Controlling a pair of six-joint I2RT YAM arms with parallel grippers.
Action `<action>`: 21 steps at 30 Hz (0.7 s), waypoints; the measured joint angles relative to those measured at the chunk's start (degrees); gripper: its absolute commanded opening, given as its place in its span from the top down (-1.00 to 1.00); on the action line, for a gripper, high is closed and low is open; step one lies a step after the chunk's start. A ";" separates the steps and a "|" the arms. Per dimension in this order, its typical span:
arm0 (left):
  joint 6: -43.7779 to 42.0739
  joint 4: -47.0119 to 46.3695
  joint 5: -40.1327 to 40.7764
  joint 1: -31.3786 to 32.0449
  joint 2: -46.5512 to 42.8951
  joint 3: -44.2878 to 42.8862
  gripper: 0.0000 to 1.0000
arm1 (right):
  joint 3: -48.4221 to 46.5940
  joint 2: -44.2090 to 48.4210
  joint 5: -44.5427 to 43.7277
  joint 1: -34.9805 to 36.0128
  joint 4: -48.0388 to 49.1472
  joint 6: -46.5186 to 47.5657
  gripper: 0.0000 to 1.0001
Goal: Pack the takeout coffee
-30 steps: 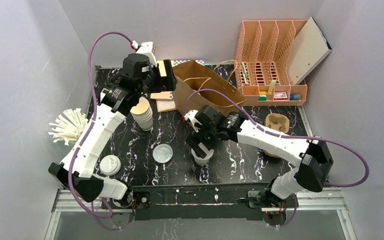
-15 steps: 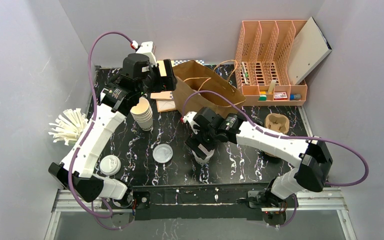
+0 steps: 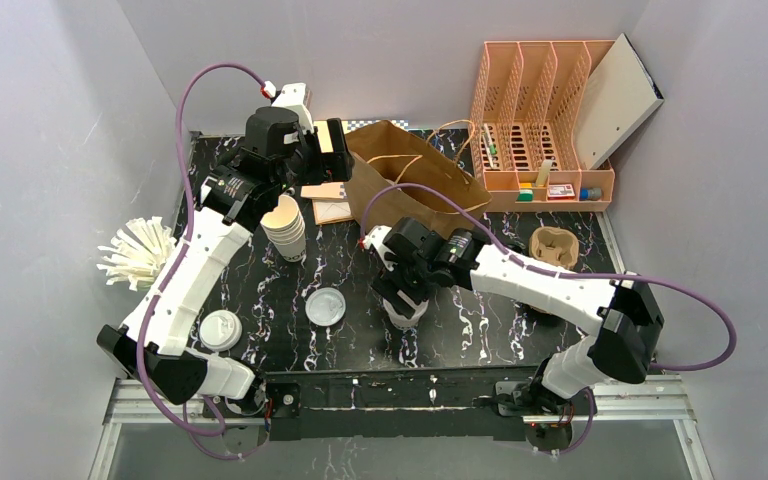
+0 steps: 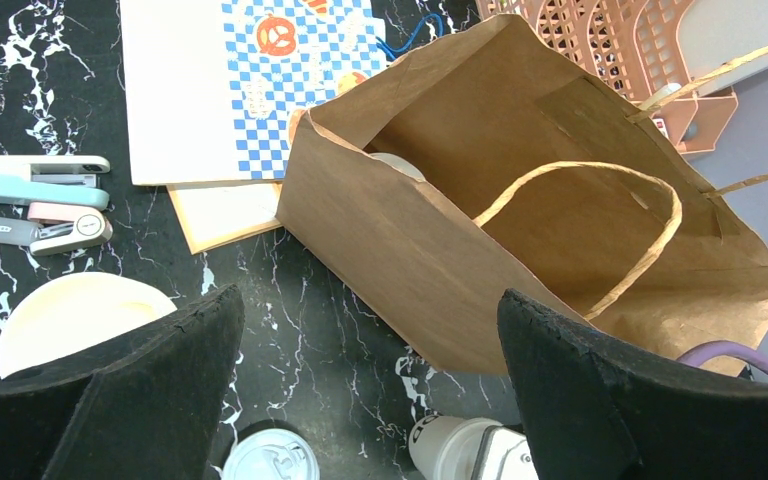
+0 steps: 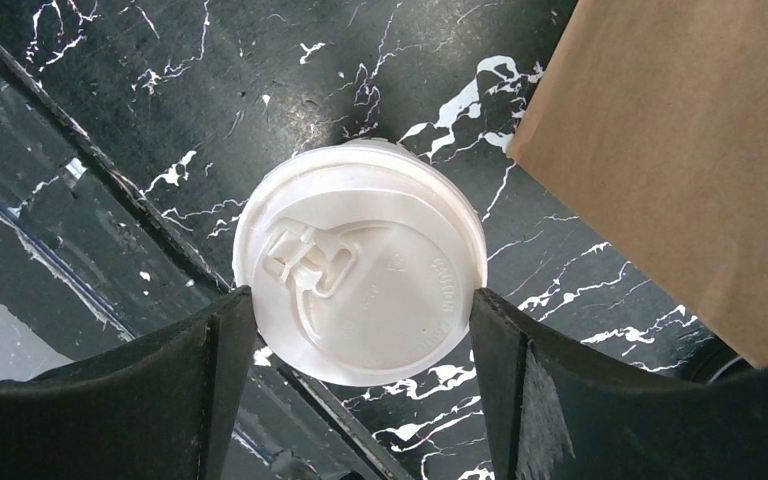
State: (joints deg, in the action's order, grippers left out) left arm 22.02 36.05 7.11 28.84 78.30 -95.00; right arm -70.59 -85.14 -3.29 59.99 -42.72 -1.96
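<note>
right gripper is down over the lidded coffee cup, which stands on the black marble table just beside the brown paper bag. one finger sits at each side of the white sip lid. can't tell if they're pressing it or just flanking it.

left gripper hangs just left of the bag, jaws wide apart, nothing in them.

low stack of white lids is at the near left edge, well apart from the bag.

risks:
- grip lands on the lid rim only, so the lid pops off and the cup drops or spills
- hard squeeze dents the paper wall
- bag handle arches across the opening, so the cup could catch it and tip
- purple cable drapes over the bag and may drag it
</note>
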 measured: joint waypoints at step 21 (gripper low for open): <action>-1.62 1.20 1.05 -0.70 3.41 -7.37 -0.89 | -23.98 1.77 0.55 0.11 -12.46 -0.79 -0.56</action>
State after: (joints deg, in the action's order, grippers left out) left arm 20.40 37.26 8.16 28.14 81.71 -102.37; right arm -94.56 -83.37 -2.74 60.10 -55.18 -2.74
